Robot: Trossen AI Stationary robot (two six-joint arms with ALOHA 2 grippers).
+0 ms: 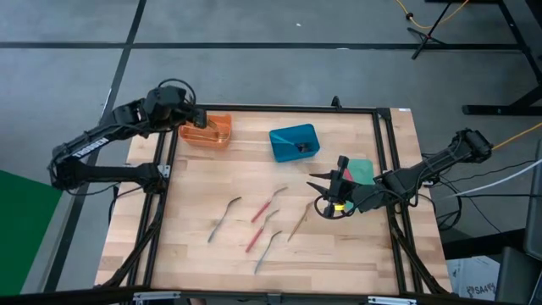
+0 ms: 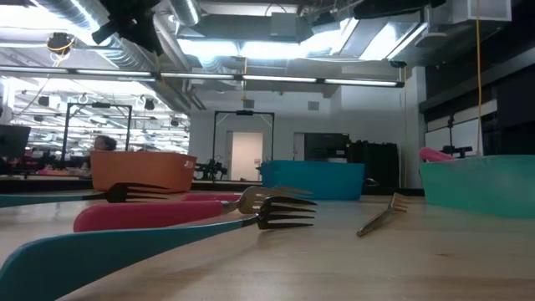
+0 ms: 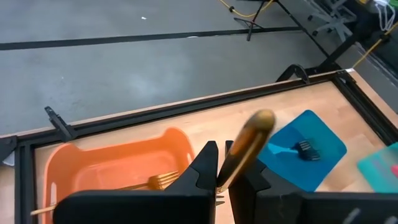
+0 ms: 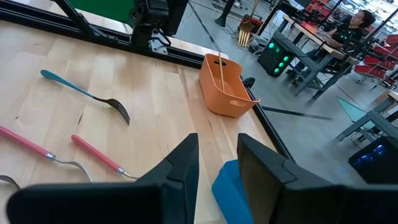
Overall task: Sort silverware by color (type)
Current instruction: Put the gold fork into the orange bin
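Five forks lie loose on the pale wooden table (image 1: 195, 254) in the high view: two with red handles (image 1: 269, 203), two with teal handles (image 1: 224, 219) and one gold fork (image 1: 298, 222), all in the middle toward the near edge. Each is slim, with a gently curved neck and metal tines.

The left gripper (image 1: 201, 121) hangs over the orange bin (image 1: 216, 135) at the table's far left corner. The left wrist view shows what the overhead camera cannot. The claw (image 3: 221, 165) is clenched on a gold-handled utensil (image 3: 250, 140) with a smooth rounded end, and another gold fork (image 3: 155, 182) already lies in the orange bin. That view also shows a dark fork (image 3: 301, 148) inside the blue bin (image 3: 323, 155).

The right gripper (image 1: 326, 188) sits just beside the green bin (image 1: 362, 169) on the table's right. In the right wrist view its fingers (image 4: 180, 168) stand apart with nothing between them. A corner of the blue bin shows through the gap, and a person (image 4: 360, 18) sits in the room beyond.

Only the low view shows the tines close up, slightly raised off the wood. It also shows the glossy plastic look of a red handle (image 2: 142, 216) and a teal one (image 2: 100, 251). All three bins are smooth rectangular tubs with rounded corners.
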